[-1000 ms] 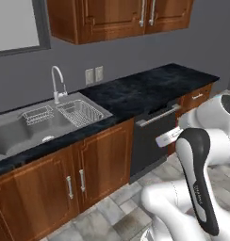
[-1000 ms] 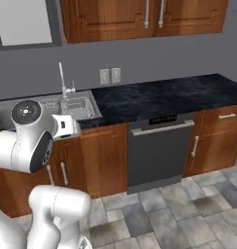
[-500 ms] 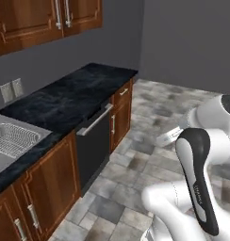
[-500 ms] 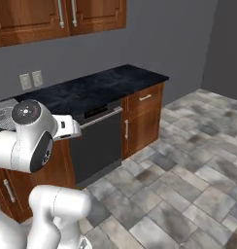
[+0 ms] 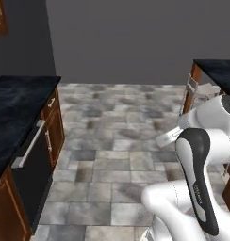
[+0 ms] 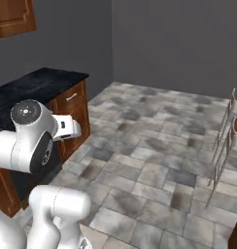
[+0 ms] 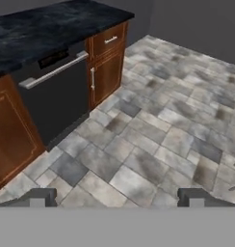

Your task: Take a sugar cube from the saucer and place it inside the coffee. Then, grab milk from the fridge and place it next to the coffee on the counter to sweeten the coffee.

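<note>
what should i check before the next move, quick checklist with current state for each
1. Gripper open and holding nothing: ok, fingertips stand wide apart over bare tile floor.
2. Counter in view: ok, black marbled top over brown cabinets, bare where it shows.
3. Coffee, saucer, sugar cube located: not ok, none seen on the counter stretch visible.
4. Fridge located: not ok.
5. Path ahead free: ok on open floor; white chairs stand to the right.
6. Dishwasher door closed: ok.

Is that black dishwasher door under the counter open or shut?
Shut. The dishwasher door sits flush with the wooden cabinets beside it, its silver handle level beneath the counter.
</note>
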### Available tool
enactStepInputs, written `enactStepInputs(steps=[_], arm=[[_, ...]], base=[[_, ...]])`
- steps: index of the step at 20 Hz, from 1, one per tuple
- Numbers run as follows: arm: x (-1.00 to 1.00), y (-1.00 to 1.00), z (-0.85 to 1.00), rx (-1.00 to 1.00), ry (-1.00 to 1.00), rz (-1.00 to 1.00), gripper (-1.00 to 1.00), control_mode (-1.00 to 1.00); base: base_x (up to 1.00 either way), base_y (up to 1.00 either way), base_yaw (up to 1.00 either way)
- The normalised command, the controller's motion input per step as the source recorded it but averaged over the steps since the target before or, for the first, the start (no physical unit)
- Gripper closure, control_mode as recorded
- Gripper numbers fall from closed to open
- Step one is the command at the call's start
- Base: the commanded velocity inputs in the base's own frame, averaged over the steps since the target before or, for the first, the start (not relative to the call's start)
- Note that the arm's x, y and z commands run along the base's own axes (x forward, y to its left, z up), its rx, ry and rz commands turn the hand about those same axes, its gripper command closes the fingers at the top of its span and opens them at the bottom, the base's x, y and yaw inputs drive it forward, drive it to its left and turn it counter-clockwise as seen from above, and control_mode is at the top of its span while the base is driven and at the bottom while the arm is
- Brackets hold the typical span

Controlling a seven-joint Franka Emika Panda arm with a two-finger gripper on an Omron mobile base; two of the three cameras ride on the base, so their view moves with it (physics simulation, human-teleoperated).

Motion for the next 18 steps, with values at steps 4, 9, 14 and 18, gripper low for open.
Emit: enactStepInputs(steps=[4,9,14,18], arm=[[0.0,0.0,0.0,0.0,0.0,0.0,-1.0,1.0],[0.0,0.0,0.0,0.0,0.0,0.0,-1.0,1.0],[0.0,0.0,0.0,0.0,0.0,0.0,-1.0,1.0],[0.0,0.0,0.0,0.0,0.0,0.0,-1.0,1.0]], base=[[0.37,0.0,-0.7],[0.44,0.0,-0.71],[0.43,0.0,-0.7],[0.49,0.0,-0.65]])
